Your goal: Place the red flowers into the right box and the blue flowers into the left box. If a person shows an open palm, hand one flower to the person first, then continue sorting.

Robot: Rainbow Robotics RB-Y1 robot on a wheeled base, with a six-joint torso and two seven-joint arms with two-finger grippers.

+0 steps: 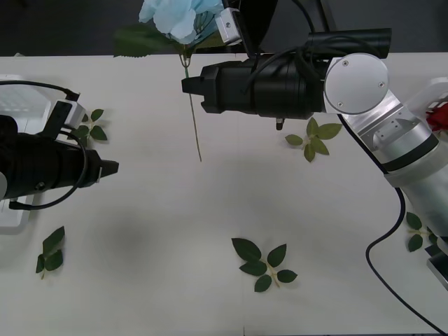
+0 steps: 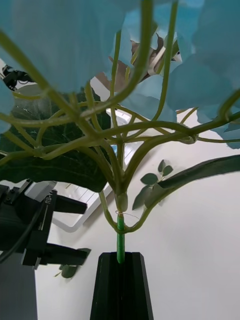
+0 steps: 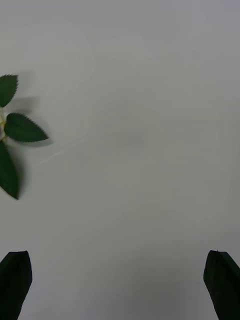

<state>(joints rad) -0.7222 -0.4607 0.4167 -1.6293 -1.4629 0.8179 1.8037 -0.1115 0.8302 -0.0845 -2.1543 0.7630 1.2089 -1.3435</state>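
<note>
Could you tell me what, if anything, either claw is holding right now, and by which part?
The right claw is shut on a blue flower, pinching its green stem just below the head. The left claw is open over the table, holding nothing.

Matt white table [image 1: 175, 231], cloth-like blue flower [image 1: 178, 17], ribbed opaque plastic left box [image 2: 82, 207].

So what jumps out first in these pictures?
A pale blue flower, held by its green stem in the right gripper, up over the table's far side. The left gripper hangs open over bare table near the left edge, with loose leaf sprigs scattered around.
</note>
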